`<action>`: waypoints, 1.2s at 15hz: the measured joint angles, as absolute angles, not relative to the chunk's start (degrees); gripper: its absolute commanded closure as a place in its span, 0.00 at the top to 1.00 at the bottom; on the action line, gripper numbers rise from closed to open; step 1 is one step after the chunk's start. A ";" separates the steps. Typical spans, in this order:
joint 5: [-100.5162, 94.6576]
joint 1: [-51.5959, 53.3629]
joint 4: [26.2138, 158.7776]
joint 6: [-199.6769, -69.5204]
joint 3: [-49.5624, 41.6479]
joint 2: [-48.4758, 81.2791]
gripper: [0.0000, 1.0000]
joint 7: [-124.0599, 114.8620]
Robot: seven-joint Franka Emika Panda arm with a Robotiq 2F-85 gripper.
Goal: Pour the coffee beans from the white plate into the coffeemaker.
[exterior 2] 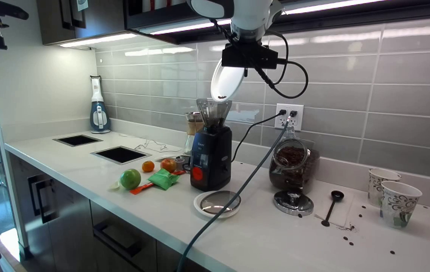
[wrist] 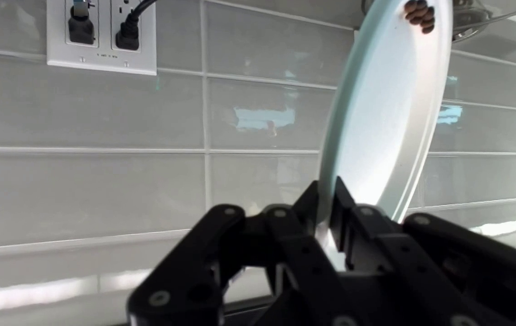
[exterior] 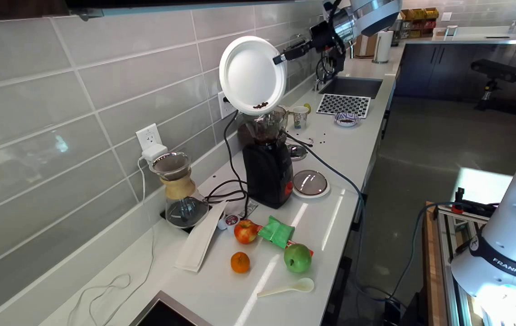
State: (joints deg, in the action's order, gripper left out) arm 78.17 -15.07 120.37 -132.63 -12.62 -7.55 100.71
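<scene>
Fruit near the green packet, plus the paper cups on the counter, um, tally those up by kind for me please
Apples: 2
Oranges: 1
Paper cups: 2
Total: 5

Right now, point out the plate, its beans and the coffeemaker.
Plate (exterior: pixel 251 72): in an exterior view, its inner face.
Beans (wrist: pixel 420 17): in the wrist view, mid-clump.
Coffeemaker (exterior: pixel 267 175): in an exterior view, its black body.

Where our cams sit
In an exterior view we look down along the counter (exterior: pixel 348 149) toward the sink (exterior: pixel 353 85); in an exterior view we're lower, facing the tiled wall (exterior 2: pixel 335 124) across the counter. Both exterior views share the coffeemaker (exterior: pixel 267 174) and white plate (exterior: pixel 253 74). Wrist cam's close behind the jaws, tiled wall upside down.
</scene>
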 measured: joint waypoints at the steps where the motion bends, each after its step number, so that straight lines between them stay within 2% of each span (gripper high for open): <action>1: 78.46 -15.05 120.37 -132.63 -12.62 -7.59 0.02 101.28; 18: 81.99 -14.18 120.39 -132.63 -12.61 -7.94 0.02 113.05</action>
